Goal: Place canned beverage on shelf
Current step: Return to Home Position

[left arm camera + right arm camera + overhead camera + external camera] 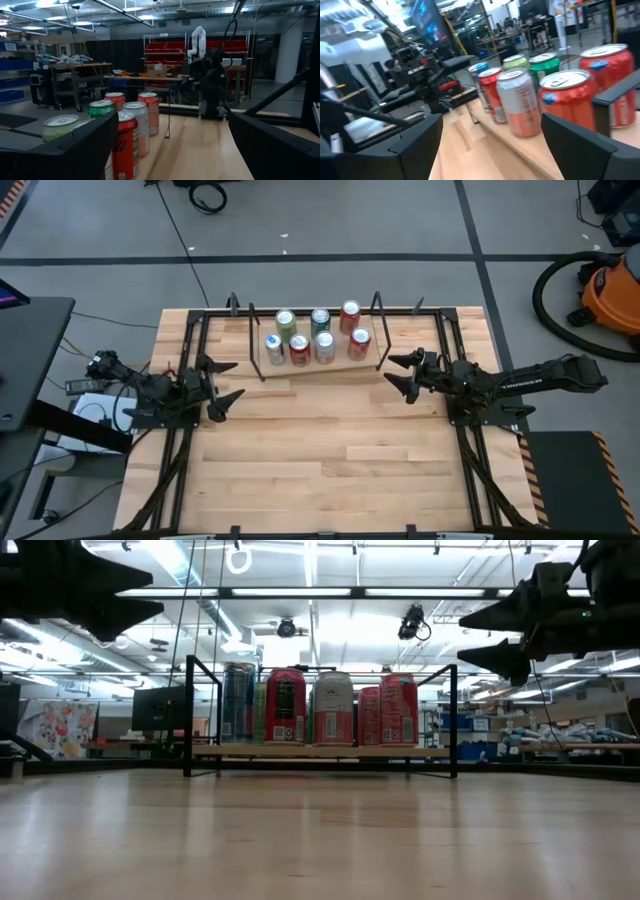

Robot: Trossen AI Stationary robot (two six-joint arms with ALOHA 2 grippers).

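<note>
Several cans (318, 335) stand upright in two rows on the low light wood shelf (340, 364) with black rod uprights, at the table's far middle; they show in the low view (333, 708) too. My left gripper (226, 381) is open and empty, left of the shelf and above the table. My right gripper (402, 373) is open and empty, just right of the shelf's right end. The cans also show in the left wrist view (127, 135) and the right wrist view (520, 102).
Black frame rails (190, 430) run along the table's left and right sides and its far edge. The near half of the wooden tabletop (320, 470) holds no objects. An orange vacuum (610, 290) stands on the floor beyond the table's right.
</note>
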